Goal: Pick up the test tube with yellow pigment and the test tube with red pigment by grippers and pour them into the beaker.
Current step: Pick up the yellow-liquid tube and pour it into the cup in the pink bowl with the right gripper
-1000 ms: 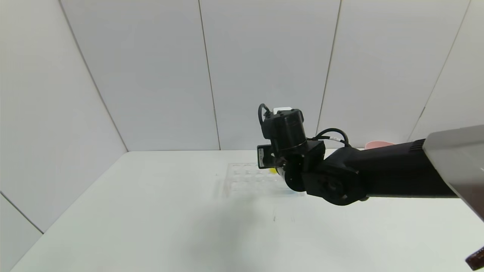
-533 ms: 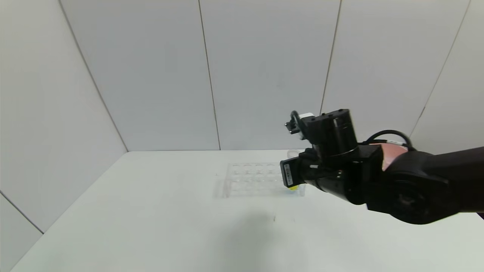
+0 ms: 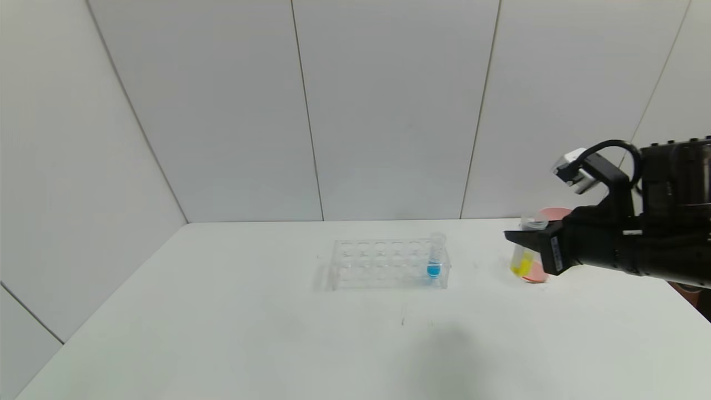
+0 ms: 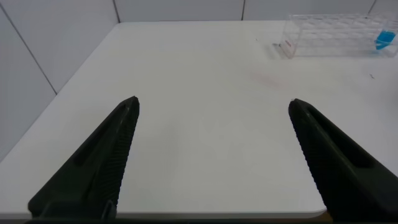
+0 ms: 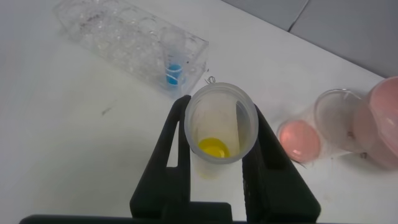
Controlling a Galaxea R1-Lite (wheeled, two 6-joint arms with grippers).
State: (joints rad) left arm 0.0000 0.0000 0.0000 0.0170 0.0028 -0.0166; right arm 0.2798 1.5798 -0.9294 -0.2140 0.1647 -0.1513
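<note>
White desk (image 3: 222,311) and pale panelled walls surround the work. The left hand (image 4: 211,124) hovers spread wide and idle, well away from the clear rack (image 3: 383,264) with its blue tube (image 3: 435,256). The right hand (image 3: 525,244) is clamped on the test tube with yellow pigment (image 3: 523,256), upright, just beside the beaker (image 5: 303,138), already tinted red. Next, I judge: carrying the tube on to the right, still upright.

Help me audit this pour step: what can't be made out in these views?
- Head view: the right hand covers the middle of the yellow test tube and hides part of the beaker.
- Right wrist view: the pink bowl is cut by the edge.
</note>
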